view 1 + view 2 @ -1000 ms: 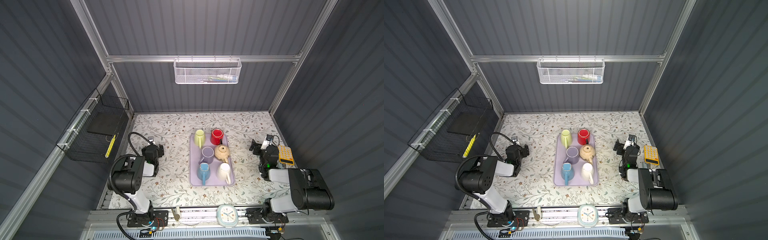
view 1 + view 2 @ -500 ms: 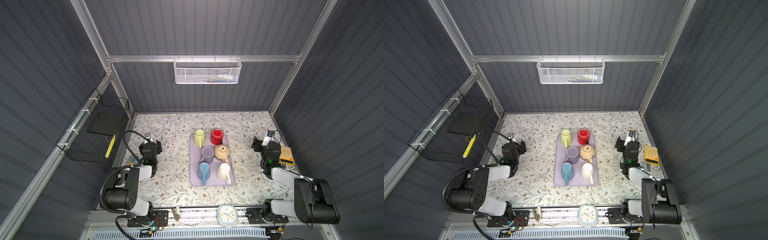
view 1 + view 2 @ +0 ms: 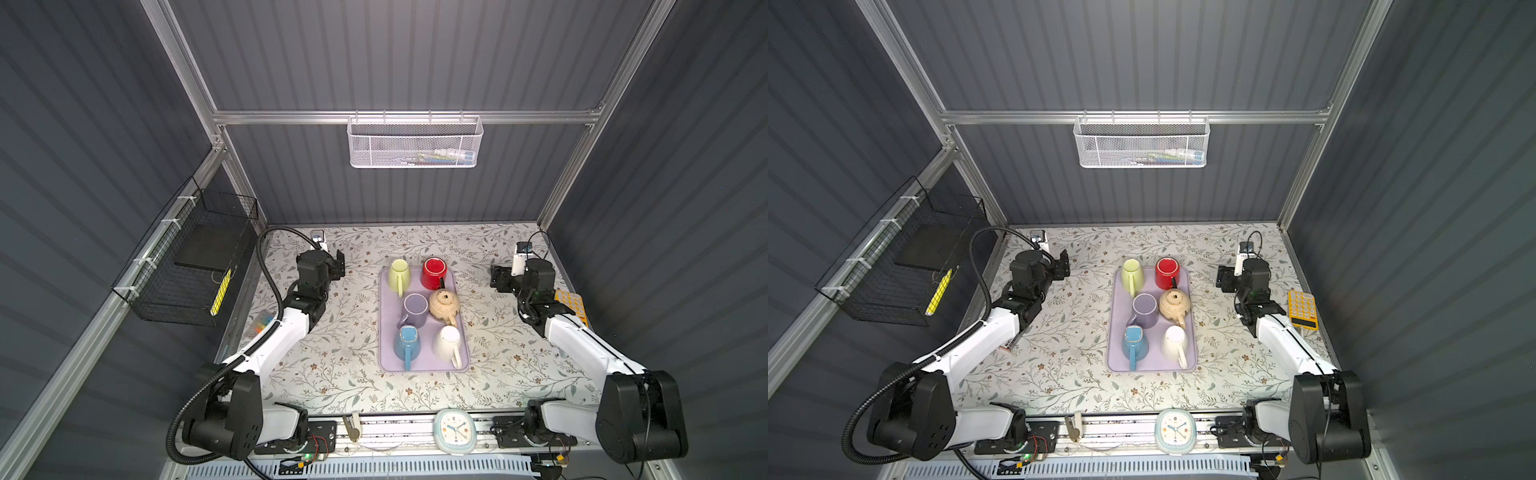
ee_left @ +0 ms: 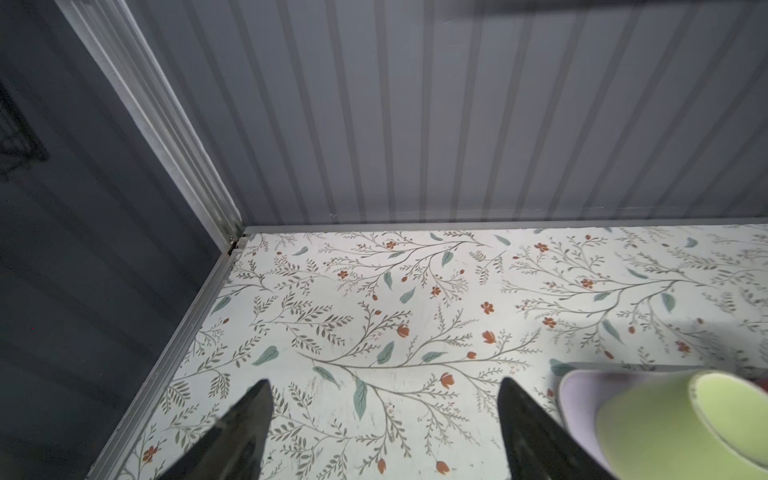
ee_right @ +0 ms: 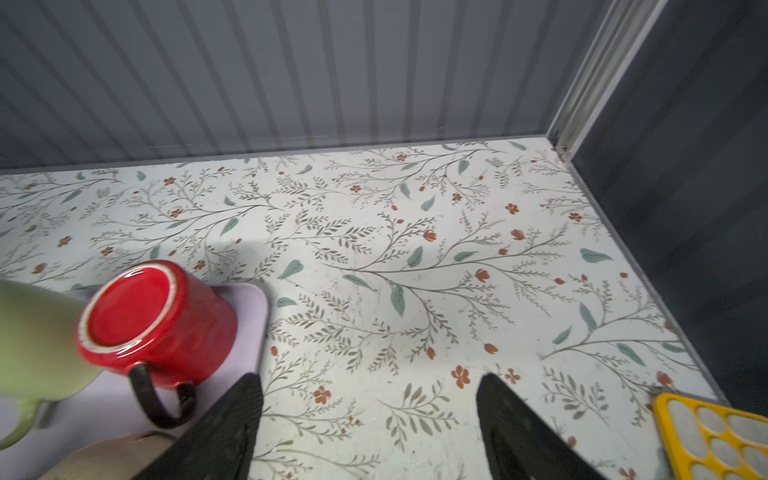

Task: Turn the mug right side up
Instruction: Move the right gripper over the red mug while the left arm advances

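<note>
On the floral table [image 3: 340, 365], I've just brought both arms forward beside the tray [image 3: 384, 361]. Left gripper [image 3: 338, 264] and right gripper [image 3: 498, 279] gape empty. The red mug [image 3: 434, 272] sits upside-down in the tray's far-right corner, likely within the right gripper's reach.

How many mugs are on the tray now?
5 on the tray: green mug back left, red mug back right, purple mug middle left, blue mug front left, white mug front right. None appears hidden.

Five mugs [image 3: 399, 272] [image 3: 433, 272] [image 3: 414, 309] [image 3: 407, 343] [image 3: 448, 343], one teapot [image 3: 444, 305], one tray [image 3: 424, 365], one clock [image 3: 454, 430], two baskets [image 3: 413, 145] [image 3: 187, 270].
</note>
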